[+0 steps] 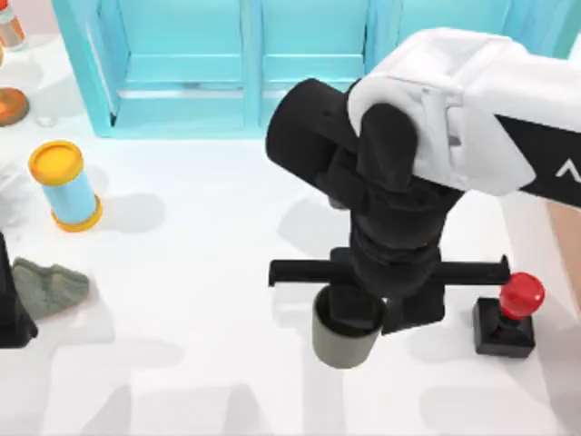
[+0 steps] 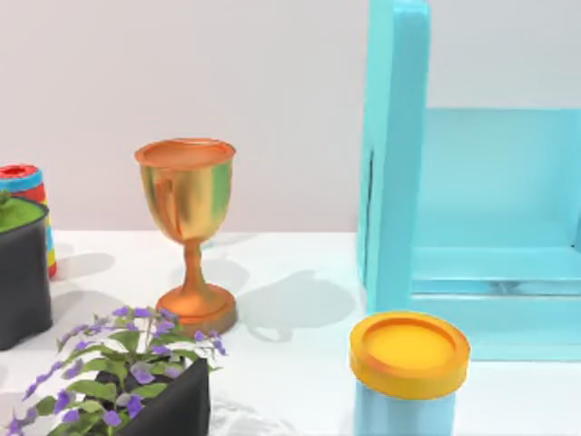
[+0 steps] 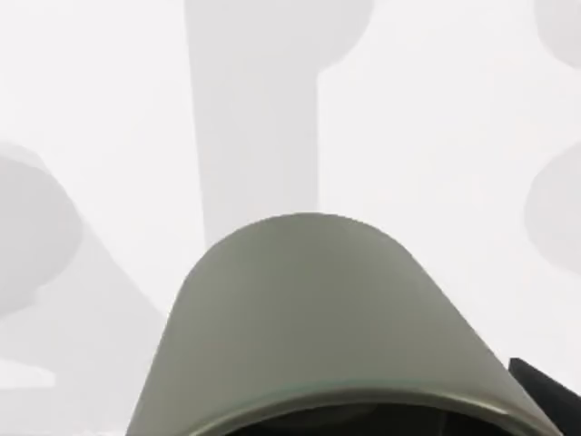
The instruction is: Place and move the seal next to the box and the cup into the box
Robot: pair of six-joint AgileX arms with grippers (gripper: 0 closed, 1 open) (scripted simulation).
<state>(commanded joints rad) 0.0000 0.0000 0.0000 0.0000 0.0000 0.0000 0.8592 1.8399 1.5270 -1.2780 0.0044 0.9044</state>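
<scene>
The dark olive cup [image 1: 345, 343] hangs just under my right gripper [image 1: 356, 316], which is shut on its rim near the table's front middle. Its grey-green wall [image 3: 309, 318] looms close in the right wrist view, with white table beyond it. The seal [image 1: 508, 313], a red knob on a black block, stands upright on the table to the cup's right, apart from the gripper. A tan strip at the right edge is the box [image 1: 567, 254], mostly cut off. My left arm [image 1: 11, 304] is parked at the left edge.
A turquoise cabinet [image 1: 245, 64] spans the back. A light-blue cylinder with a yellow lid [image 1: 65, 186] stands at the left, and a grey-green lump [image 1: 50, 286] lies near the left arm. A golden goblet [image 2: 188, 227] and black planters with plants [image 2: 136, 391] stand at the far left.
</scene>
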